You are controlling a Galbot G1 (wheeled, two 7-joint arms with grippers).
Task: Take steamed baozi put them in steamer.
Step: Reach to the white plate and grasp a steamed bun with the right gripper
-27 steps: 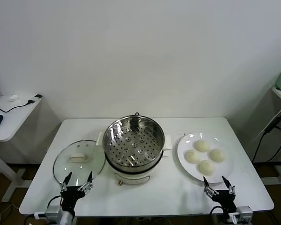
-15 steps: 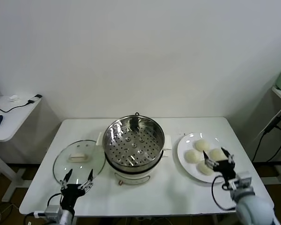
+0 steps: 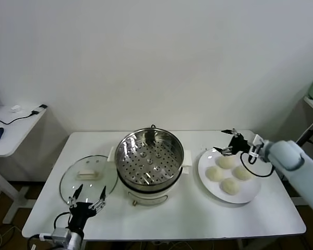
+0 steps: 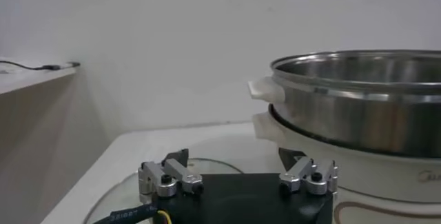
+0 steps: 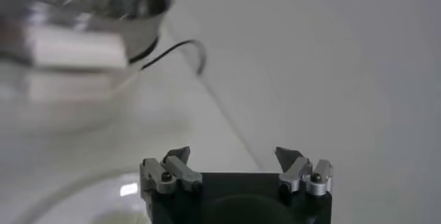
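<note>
Since the earlier frames the right arm has swung up from the table's near edge and now reaches in from the right side, carrying the right gripper [image 3: 230, 141] to the far rim of the white plate [image 3: 250, 194], with its fingertips pointing toward the steamer [image 3: 148, 159]. Its fingers are spread wide with nothing between them, poised just above and behind the farthest steamed baozi [image 3: 225, 162]; the right wrist view shows the same gripper [image 5: 236, 160] with its two fingertips well apart and empty. All four steamed baozi lie clustered on the plate, which sits just to the right of the steamer, and none is held or lifted. The steamer itself stands at the middle of the white table [image 3: 208, 219], its stainless-steel pot resting on a cream-white base, the perforated tray bare of buns. The round glass lid [image 3: 88, 178] lies flat just to the left of the steamer. The left gripper [image 3: 87, 197] has stayed parked near the table's front edge, in front of the lid and to the left of the steamer, fingers spread open and gripping nothing; in the left wrist view this gripper [image 4: 238, 170] sits low over the lid with the steamer's side close beside it.
</note>
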